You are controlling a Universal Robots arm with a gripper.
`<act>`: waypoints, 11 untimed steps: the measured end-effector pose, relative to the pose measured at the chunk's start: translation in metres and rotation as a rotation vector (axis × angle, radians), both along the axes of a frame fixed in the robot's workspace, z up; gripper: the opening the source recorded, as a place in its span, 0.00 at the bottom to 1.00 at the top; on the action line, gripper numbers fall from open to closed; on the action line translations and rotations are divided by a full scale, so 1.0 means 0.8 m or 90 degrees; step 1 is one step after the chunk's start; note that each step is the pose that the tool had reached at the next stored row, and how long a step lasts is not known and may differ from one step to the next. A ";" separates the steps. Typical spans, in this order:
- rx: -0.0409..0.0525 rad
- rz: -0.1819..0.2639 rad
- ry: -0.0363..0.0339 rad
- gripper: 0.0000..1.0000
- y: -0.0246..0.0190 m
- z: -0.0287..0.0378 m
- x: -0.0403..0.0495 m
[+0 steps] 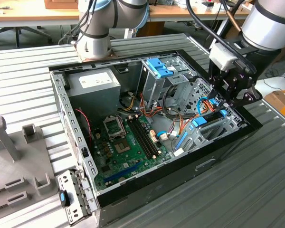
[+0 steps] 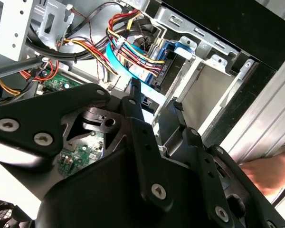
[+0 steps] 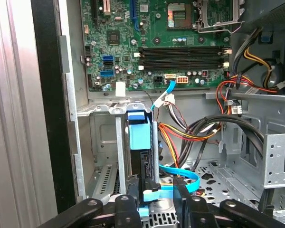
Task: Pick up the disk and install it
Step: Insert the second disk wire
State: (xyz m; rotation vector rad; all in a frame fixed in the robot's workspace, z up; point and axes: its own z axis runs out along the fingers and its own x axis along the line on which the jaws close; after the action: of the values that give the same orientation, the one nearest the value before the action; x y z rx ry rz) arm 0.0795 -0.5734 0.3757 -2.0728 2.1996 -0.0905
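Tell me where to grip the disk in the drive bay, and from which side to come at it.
Grip the disk across its thin black body, just under the blue end tab. It stands on edge in the drive bay, metal walls flanking it, so come from above, where the gripper is.

A ribbed grey metal table (image 1: 256,190) carries an open black computer case (image 1: 213,164) lying on its side. Near the exterior view's left edge rest a grey metal bracket (image 1: 71,197) and what look like grey fixture blocks (image 1: 9,152).

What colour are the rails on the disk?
Bright blue, best seen on the disk in the first wrist view.
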 end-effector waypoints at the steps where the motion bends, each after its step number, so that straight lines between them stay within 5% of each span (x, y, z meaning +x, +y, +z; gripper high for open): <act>1: 0.0059 0.000 0.0000 0.42 -0.0014 -0.0011 0.000; 5: 0.0150 0.000 0.0000 0.42 -0.0055 -0.0037 0.001; 11: 0.0157 0.000 0.0001 0.42 -0.0056 -0.0098 0.001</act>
State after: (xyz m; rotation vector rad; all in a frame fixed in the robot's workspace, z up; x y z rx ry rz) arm 0.0801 -0.5779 0.3678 -2.0602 2.1894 -0.0630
